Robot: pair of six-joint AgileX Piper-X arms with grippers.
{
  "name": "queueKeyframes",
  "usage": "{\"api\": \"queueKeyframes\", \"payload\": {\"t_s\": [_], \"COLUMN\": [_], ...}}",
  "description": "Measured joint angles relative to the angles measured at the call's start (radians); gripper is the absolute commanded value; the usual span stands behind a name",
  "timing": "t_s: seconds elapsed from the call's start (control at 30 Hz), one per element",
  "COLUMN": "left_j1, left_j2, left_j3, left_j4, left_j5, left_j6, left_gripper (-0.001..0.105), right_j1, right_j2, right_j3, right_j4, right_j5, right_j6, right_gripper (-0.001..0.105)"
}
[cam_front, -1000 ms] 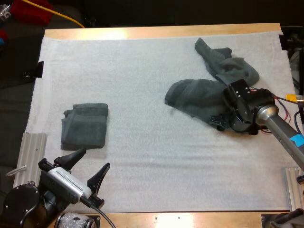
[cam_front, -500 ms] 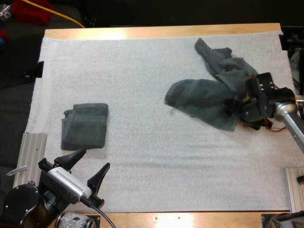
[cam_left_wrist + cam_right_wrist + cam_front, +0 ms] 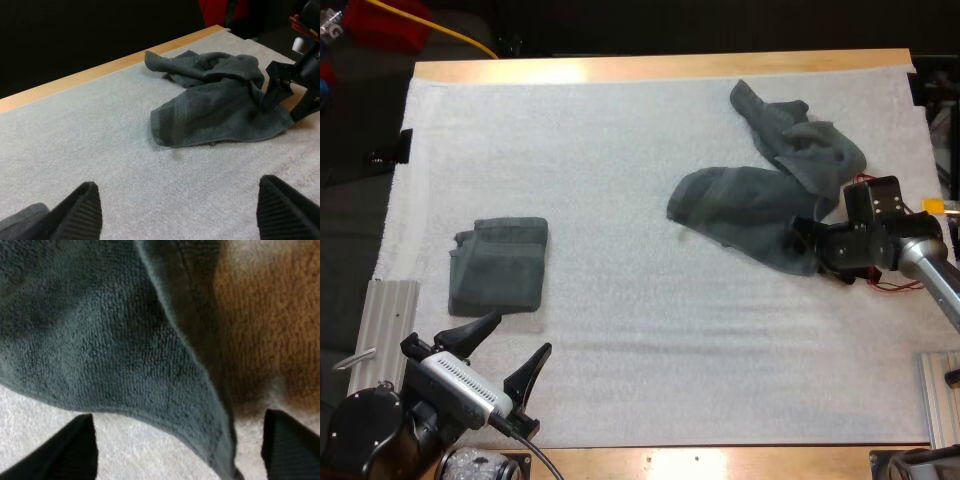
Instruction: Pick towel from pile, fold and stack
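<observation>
one towel (image 3: 740, 205) under spread right claw (image 3: 806, 241)

Crumpled towel (image 3: 750, 205) — matt terry cloth; mat (image 3: 620, 150) — fuzzy fabric.

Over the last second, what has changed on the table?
The right gripper backed off the crumpled towel toward the mat's right side, then swung round to point at the towel's near right edge, fingers open. Nothing was grabbed or let go. Both the crumpled towel and the folded towel stayed put, as did the open left gripper.
</observation>
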Motion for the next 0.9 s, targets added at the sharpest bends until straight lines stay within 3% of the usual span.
{"api": "queueKeyframes", "payload": {"t_s": [0.1,0.33,0.43,0.57,0.6,0.9], "left_j1": [0.000,0.000,0.000,0.000,0.000,0.000], "left_j2": [0.000,0.000,0.000,0.000,0.000,0.000], "left_j3": [0.000,0.000,0.000,0.000,0.000,0.000], "left_j4": [0.000,0.000,0.000,0.000,0.000,0.000], "left_j5": [0.000,0.000,0.000,0.000,0.000,0.000], "left_j6": [0.000,0.000,0.000,0.000,0.000,0.000], "left_gripper": [0.062,0.062,0.062,0.062,0.062,0.062], "right_j1": [0.000,0.000,0.000,0.000,0.000,0.007], "right_j2": [0.018,0.037,0.037,0.037,0.037,0.035], "right_j3": [0.000,0.003,0.003,0.003,0.003,0.003], "right_j4": [-0.012,-0.017,-0.018,-0.018,-0.018,0.057], "right_j5": [-0.001,-0.002,-0.001,0.014,0.015,0.017], "right_j6": [0.000,0.000,0.000,0.000,0.000,-0.046], "right_gripper": [0.048,0.047,0.034,0.003,0.000,0.001]}}
